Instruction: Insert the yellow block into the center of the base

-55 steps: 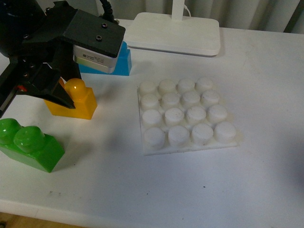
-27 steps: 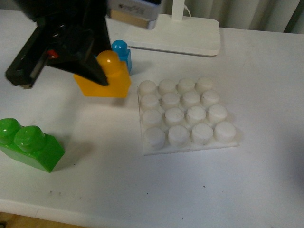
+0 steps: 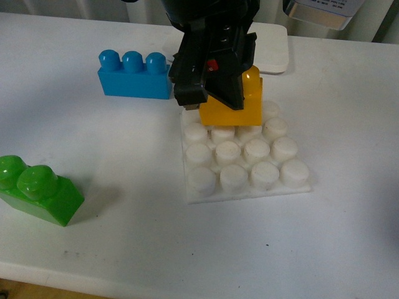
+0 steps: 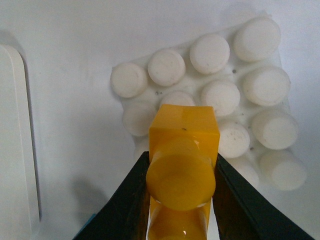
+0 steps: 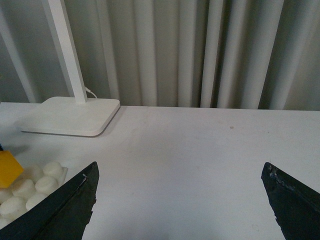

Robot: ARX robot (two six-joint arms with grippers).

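My left gripper (image 3: 215,87) is shut on the yellow block (image 3: 234,106), an orange-yellow two-stud brick, and holds it in the air over the far rows of the base (image 3: 249,163). The base is a white square plate with round studs. In the left wrist view the yellow block (image 4: 182,150) sits clamped between both black fingers (image 4: 131,195), with the base studs (image 4: 220,95) below and beyond it. My right gripper (image 5: 180,200) is open over bare table; the base (image 5: 27,187) and a corner of the yellow block (image 5: 7,167) show at that view's edge.
A blue three-stud brick (image 3: 134,75) lies left of the base at the back. A green two-stud brick (image 3: 37,190) sits at the front left. A white lamp stand (image 5: 70,116) with a pole stands behind the base, before grey curtains.
My left gripper lifted the yellow block off the table at the left and carried it right, to above the base's far rows. The blue brick is now uncovered.
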